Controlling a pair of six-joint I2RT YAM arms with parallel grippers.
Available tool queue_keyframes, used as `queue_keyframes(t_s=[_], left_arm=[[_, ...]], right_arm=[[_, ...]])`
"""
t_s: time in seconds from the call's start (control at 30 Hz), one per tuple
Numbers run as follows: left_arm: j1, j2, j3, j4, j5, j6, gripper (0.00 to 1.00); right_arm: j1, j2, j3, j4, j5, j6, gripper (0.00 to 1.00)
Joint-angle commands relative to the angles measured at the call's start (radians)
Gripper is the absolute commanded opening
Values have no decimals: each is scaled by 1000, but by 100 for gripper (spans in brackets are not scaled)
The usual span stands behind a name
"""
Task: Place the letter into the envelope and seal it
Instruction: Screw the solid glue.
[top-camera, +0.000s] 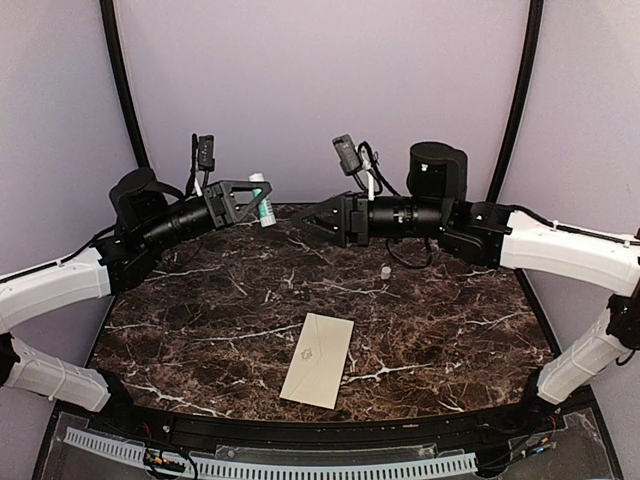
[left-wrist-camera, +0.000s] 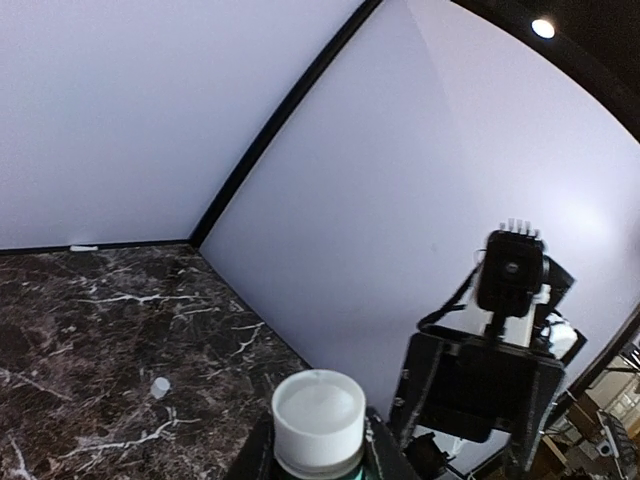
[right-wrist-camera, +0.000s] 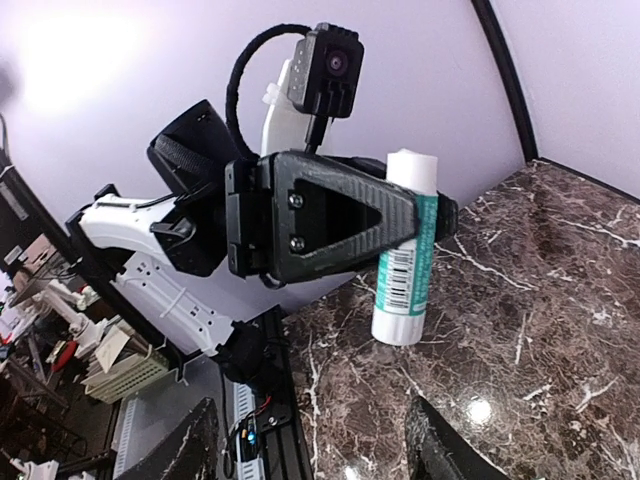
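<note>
The cream envelope (top-camera: 318, 360) lies flat on the marble table (top-camera: 200, 320), near the front middle, with its faint emblem facing up. No separate letter is in view. My left gripper (top-camera: 262, 203) is raised at the back left and is shut on a white and green glue stick (top-camera: 263, 201). The stick's white end shows in the left wrist view (left-wrist-camera: 318, 415). In the right wrist view the stick (right-wrist-camera: 405, 260) hangs upright above the table. My right gripper (top-camera: 308, 217) is open and empty, pointing left at the stick from a short way off.
A small white cap-like piece (top-camera: 385, 271) stands on the table behind the envelope, below the right arm; it also shows in the left wrist view (left-wrist-camera: 160, 386). Purple walls close in the back and sides. The table's front edge has a white cable rail (top-camera: 300, 465).
</note>
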Motion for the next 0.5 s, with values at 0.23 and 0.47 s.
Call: queue_keyframes(t_s=[0.23, 0.47], left_arm=[[5, 23, -31, 587, 441, -244, 0], [4, 6, -34, 556, 446, -227, 0]], right_arm=[[-1, 52, -43, 367, -327, 146, 57], [30, 101, 20, 354, -333, 120, 57]])
